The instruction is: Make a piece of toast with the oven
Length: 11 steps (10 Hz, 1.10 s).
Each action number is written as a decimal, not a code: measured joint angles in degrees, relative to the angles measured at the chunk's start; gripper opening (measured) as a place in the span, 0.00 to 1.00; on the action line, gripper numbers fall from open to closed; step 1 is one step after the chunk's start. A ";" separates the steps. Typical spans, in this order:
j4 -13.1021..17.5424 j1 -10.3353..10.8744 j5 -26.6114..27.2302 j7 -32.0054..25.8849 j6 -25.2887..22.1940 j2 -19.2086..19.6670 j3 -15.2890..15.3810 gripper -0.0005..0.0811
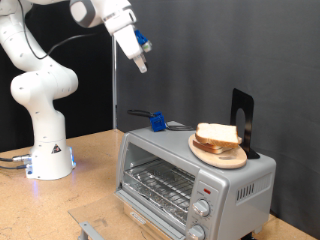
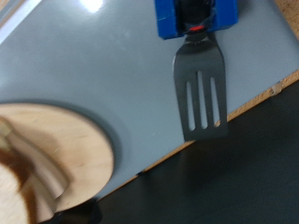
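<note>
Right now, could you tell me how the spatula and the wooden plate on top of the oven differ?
The spatula is dark, flat and slotted with a blue handle; the wooden plate is round and pale tan. The plate carries bread; the spatula carries nothing. The spatula lies nearer the exterior view's left, the plate nearer its right. Both rest on the toaster oven.

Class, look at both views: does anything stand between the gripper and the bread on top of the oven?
Nothing visible does. The gripper hangs in open air above the oven; the two slices of bread lie uncovered on the wooden plate.
</note>
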 joint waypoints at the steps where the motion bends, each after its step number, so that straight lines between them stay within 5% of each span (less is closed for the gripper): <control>1: -0.59 -0.01 0.00 0.75 -0.19 0.60 0.60 0.84; 4: -2.36 -0.07 0.00 2.24 1.14 2.75 1.81 0.84; 11: -8.97 -0.04 -0.04 2.31 13.47 7.05 6.20 0.84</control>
